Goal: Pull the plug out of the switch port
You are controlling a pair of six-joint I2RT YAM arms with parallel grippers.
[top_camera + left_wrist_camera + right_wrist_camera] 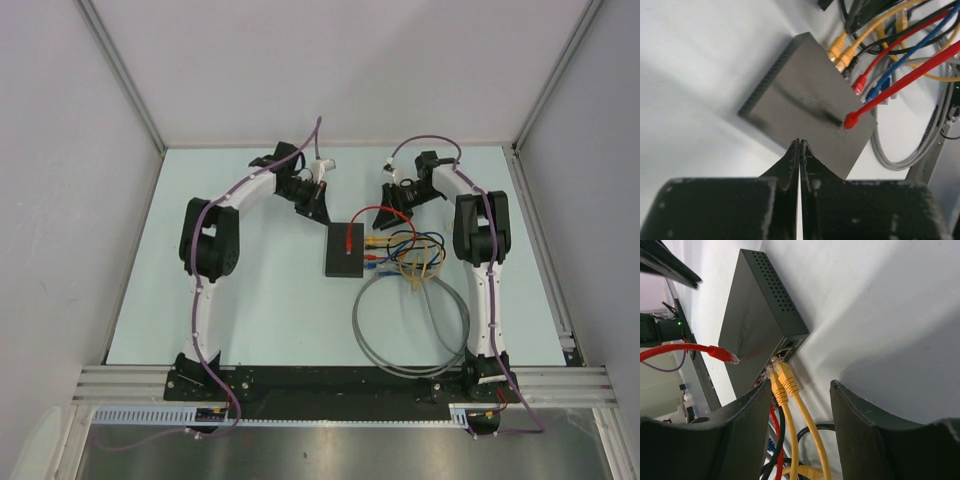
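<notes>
The small, flat, matte-black rectangular switch (346, 250) lies on the pale desk (250, 300) between the two arms. Its socket edge is turned toward the right arm, so the cables fan out on that side. Two yellow plugs on yellow leads (782, 380) sit side by side in sockets at one end of that edge. A red plug (858, 85) and a blue plug (872, 95) are seated further along. A second red plug on a red cable (851, 120) is in no socket. It hangs over the switch's top face, and I cannot tell whether it touches. A loop of grey cable (410, 335) lies on the desk toward the near edge.

The right jaws stand open and grip nothing. They are held low along the desk, with the yellow plugs framed in the gap between them but untouched. That line-up suggests one of the yellow plugs is the one to pull. The low angle would let the pull run straight out of the socket.

The left jaws are closed on nothing and hover just off the switch's opposite side, pointing at it. Closed tips there would suit pressing the box down so it does not slide with the pull.
</notes>
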